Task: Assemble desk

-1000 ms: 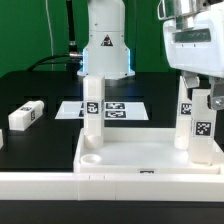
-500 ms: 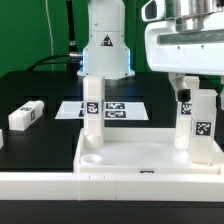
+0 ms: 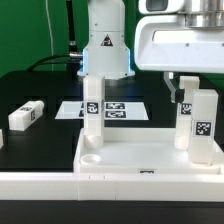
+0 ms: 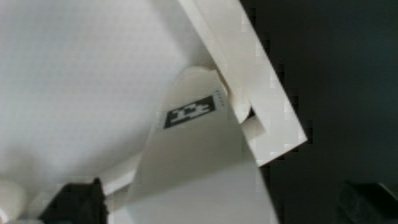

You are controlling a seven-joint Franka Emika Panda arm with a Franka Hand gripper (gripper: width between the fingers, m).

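The white desk slab lies at the front with its raised rim up. One leg stands upright in its far corner on the exterior view's left. A second leg stands upright in the corner on that view's right. My gripper comes down over the top of this second leg, with both fingers clear of its sides, and is open around it. In the wrist view the same leg with its tag runs between my fingers, the slab beside it. A third leg lies loose on the table.
The marker board lies flat on the black table behind the slab. The robot base stands behind it. The black table runs on to the exterior view's left of the slab.
My hand has turned about the upright leg on the exterior view's right, so its broad side now faces the exterior camera. The leg and the slab stay where they were.
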